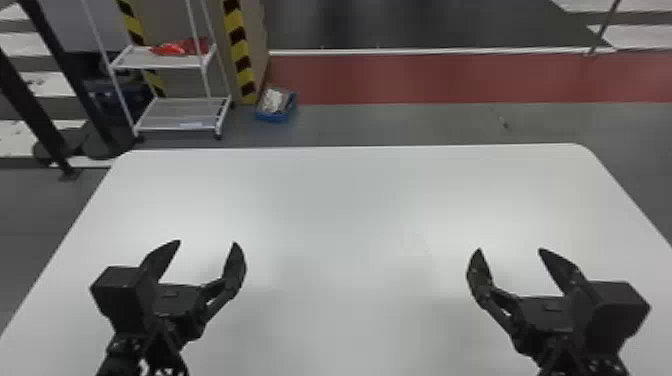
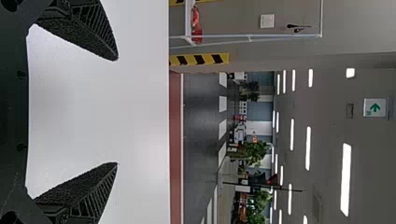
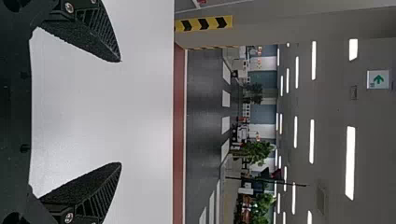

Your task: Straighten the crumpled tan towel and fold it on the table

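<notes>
Over the left part of the white table (image 1: 340, 210), my left gripper (image 1: 207, 243) is open, its two fingers pointing toward the far edge. My right gripper (image 1: 509, 250) is held over the right part, open as well. Nothing lies between the fingers of either one. In the left wrist view the left gripper (image 2: 117, 112) has its fingers wide apart above the bare tabletop (image 2: 140, 112). The right wrist view has the right gripper (image 3: 121, 112) spread the same way over the white surface (image 3: 144, 112). No tan towel can be seen on the visible tabletop.
Beyond the table's far left corner stands a white wire-frame shelf cart (image 1: 175, 112) with red items on its upper shelf. A blue bin (image 1: 276, 106) sits on the floor beside a column with yellow and black stripes (image 1: 241, 55). Black posts (image 1: 75, 75) rise at the far left.
</notes>
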